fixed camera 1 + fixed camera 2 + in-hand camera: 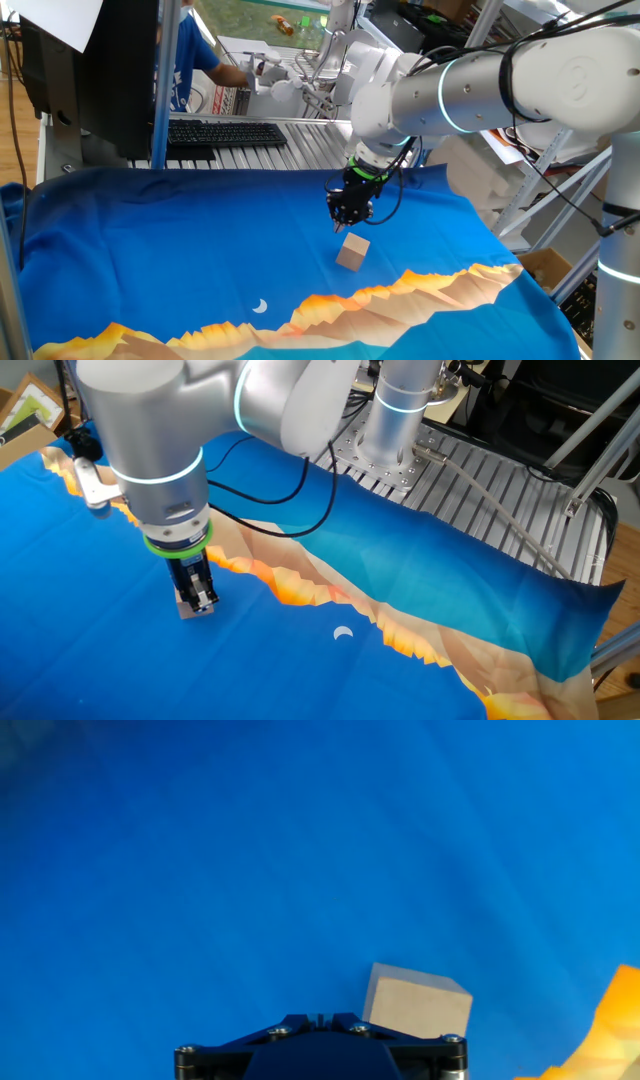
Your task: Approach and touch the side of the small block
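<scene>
1. In one fixed view, the small block (353, 251) sits on the blue cloth of the surface (180, 250), a little above the orange mountain print (400, 290) that runs across the cloth's near part. The pincer (347, 216) hangs from the grey arm (470, 85) just above and behind the block's upper left corner, its black tip very near the block; whether the two touch cannot be told from here. The fingers look drawn together, with no gap showing between them. A small white crescent (259, 307) is printed on the cloth to the lower left of the block, and a black keyboard (225, 132) lies beyond the cloth's far edge.

2. In the other fixed view, the pincer (199, 596) points straight down under the green-ringed wrist. Only a sliver of the small block (190, 611) shows at its tip, mostly hidden behind the black fingers, close to the orange print (290, 585). The white crescent (343, 633) lies well to the right.

3. In the hand view, the small block (417, 1001) is at the bottom, right of centre, right beside the black pincer housing (320, 1045) and resting on blue cloth. The fingertips show at the bottom centre here, drawn together, so the jaws look shut.
</scene>
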Available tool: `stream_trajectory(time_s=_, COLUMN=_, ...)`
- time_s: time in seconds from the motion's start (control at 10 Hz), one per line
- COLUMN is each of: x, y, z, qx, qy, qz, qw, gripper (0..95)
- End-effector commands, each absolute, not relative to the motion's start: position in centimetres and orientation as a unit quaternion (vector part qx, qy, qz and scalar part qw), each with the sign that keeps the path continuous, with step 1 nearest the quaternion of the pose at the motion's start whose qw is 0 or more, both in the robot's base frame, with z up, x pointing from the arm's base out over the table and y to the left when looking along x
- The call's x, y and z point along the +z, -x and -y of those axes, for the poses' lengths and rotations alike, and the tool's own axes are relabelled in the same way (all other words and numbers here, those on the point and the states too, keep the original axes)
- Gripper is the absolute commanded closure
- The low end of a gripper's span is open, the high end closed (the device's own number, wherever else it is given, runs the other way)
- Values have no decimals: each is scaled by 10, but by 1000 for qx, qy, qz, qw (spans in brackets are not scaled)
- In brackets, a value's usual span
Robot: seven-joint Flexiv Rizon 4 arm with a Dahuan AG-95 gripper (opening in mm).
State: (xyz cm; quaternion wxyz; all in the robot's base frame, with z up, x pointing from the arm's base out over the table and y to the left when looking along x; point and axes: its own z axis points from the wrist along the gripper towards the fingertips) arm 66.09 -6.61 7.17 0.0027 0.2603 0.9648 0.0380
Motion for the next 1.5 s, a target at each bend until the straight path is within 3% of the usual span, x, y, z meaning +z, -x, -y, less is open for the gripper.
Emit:
stream_trajectory(time_s=0.1, x=69, y=-665, z=64, qx=38, qy=-262, qz=-964, qw=4, gripper=950)
stream_trajectory(time_s=1.5, x=60, y=-677, z=53, qx=38, qy=-267, qz=-963, qw=9, gripper=950)
